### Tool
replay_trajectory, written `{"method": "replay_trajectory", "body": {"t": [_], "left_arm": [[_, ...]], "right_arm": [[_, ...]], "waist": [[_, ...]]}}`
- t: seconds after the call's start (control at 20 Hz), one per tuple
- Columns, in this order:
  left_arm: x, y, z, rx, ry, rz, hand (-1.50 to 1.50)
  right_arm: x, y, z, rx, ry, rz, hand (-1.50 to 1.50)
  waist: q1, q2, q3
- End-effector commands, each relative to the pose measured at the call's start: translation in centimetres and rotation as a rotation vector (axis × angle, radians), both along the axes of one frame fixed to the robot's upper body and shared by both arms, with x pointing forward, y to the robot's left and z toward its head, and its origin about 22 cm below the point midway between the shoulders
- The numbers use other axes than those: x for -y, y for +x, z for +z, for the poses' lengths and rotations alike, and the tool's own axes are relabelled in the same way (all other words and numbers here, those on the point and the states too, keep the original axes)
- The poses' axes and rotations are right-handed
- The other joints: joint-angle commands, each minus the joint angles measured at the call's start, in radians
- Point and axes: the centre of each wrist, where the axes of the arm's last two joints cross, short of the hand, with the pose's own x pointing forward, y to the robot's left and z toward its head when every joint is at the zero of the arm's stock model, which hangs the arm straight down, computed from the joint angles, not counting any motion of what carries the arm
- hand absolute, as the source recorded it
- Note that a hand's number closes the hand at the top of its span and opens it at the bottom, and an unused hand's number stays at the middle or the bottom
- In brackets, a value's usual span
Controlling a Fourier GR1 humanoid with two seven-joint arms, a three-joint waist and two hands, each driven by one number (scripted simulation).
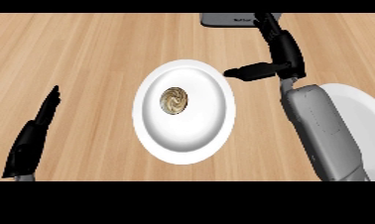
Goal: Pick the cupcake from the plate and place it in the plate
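1. Surface (88,49): the light wood-grain top fills your view and carries everything below.
2. Right forearm (322,129): the grey casing rises from the lower edge and lies over part of the second plate.
3. Centre plate (209,139): white, seen as a tall oval, standing whole and uncovered in the middle of the surface.
4. Second plate (350,100): white; you see only a curved portion at the right edge, the rest cut off by the frame or hidden beneath the forearm.
5. Right hand (282,52): black, held above the surface just right of the centre plate's upper rim. Its fingers extend straight toward the top of the view and grip nothing; the thumb (249,73) juts left, its tip near the plate's rim but apart from it.
6. Left hand (33,136): black, resting at the lower left edge, fingers straight and pressed together, pointing upward; its wrist is cut off.
7. Grey object (223,19): a flat shape at the top edge, partly hidden behind the right hand. It bears small dark writing that you cannot read.
8. Cupcake (173,100): brown and cream swirl, sitting on the centre plate, slightly left of its middle, untouched by either hand.
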Motion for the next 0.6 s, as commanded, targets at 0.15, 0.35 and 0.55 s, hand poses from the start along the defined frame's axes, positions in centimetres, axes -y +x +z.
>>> {"method": "replay_trajectory", "body": {"t": [0.15,0.35,0.55], "left_arm": [[-0.2,-0.4,1.1,-0.001,-0.001,-0.013,0.00],[-0.6,0.4,1.1,0.008,-0.004,-0.006,0.00],[0.0,0.4,-0.5,0.002,-0.016,-0.002,0.00]], "right_arm": [[7.7,0.6,-1.8,0.093,0.003,0.019,-1.50],[11.0,2.0,-1.9,0.077,0.007,0.022,-1.50],[14.7,2.1,-2.2,0.074,0.015,0.022,-1.50]], "waist": [[0.007,-0.001,0.000],[0.011,0.001,0.000],[0.016,0.004,0.000]]}}
